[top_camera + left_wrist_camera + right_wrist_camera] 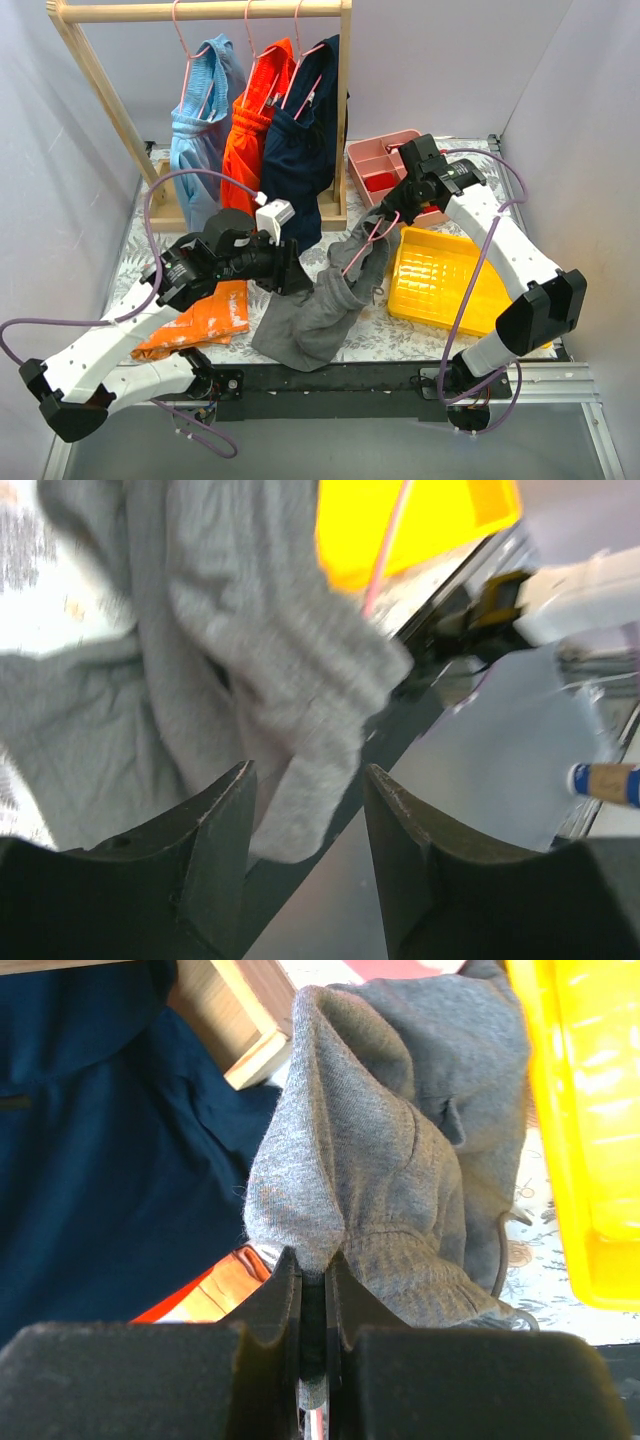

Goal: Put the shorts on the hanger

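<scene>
Shorts (318, 305) hang long and grey from the right gripper (312, 1260), which pinches their top beside the pink hanger (364, 244), down to the table (400, 342), and the open left gripper (308, 790) is well above their low end.

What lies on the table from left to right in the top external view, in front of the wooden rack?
Orange garment → grey shorts → yellow tray.
</scene>
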You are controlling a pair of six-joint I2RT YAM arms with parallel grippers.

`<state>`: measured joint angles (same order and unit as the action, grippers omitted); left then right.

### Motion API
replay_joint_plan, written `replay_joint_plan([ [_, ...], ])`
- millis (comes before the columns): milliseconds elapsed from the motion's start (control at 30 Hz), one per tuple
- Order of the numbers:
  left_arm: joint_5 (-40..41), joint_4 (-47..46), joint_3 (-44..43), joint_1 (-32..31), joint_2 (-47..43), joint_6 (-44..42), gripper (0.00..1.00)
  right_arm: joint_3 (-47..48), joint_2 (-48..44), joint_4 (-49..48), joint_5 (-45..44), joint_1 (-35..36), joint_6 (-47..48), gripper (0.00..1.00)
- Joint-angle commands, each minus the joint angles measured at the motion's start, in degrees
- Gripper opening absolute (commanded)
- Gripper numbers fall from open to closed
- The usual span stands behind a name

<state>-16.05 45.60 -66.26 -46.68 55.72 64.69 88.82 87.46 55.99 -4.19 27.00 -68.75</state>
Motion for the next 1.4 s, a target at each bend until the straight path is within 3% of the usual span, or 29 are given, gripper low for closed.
replay_joint_plan([
  [0,0.9,-0.1,2.6,-1.6,0.2,-2.4,0.5,4.2,1.3,-0.9,3.1,-0.3,0.2,0.01],
  [133,4.7,-0.7,2.2,-6.4,2.5,-2.6,0.56,4.3,0.9,-0.8,3.0,-0.3,0.3,0.01],
  [400,29.9,0.6,0.4,-19.5,9.2,0.7,0.56,4.7,0.3,-0.4,3.5,-0.3,0.3,0.01],
  [500,38.7,0.0,0.7,-21.1,9.7,2.2,0.5,5.1,0.0,0.0,3.8,-0.3,0.3,0.01],
  [633,44.5,-4.2,2.8,-22.1,8.4,1.6,0.4,5.1,-0.4,0.0,5.9,-0.3,0.2,0.01],
  [700,44.7,-7.5,4.1,-23.0,8.1,-0.1,0.37,5.2,-0.4,0.2,6.6,-0.3,0.2,0.01],
  [867,48.5,-14.1,7.3,-27.3,8.1,-3.5,0.18,5.4,-0.6,0.4,8.3,-0.3,0.1,0.01],
  [967,51.0,-16.5,9.7,-28.7,8.2,-4.0,0.15,4.8,-1.0,-0.4,10.2,-0.3,0.1,0.01],
  [1033,52.7,-17.3,10.9,-29.3,7.6,-3.9,0.16,4.5,-1.2,-0.1,10.4,-0.3,0.1,0.01],
  [1100,54.1,-18.5,11.7,-29.3,7.0,-4.0,0.3,4.2,-1.5,-0.2,10.6,-0.3,0.1,0.01],
  [1167,54.3,-19.2,12.7,-29.3,6.5,-4.1,0.34,3.7,-1.8,-0.6,11.0,-0.3,0.1,0.01],
  [1200,53.9,-19.5,13.1,-29.3,6.4,-4.4,0.41,3.6,-1.9,-0.6,11.1,-0.3,0.1,0.01],
  [1367,54.5,-19.8,14.8,-29.3,6.5,-4.0,0.43,4.2,-1.9,-0.3,11.6,-0.3,0.0,0.01],
])
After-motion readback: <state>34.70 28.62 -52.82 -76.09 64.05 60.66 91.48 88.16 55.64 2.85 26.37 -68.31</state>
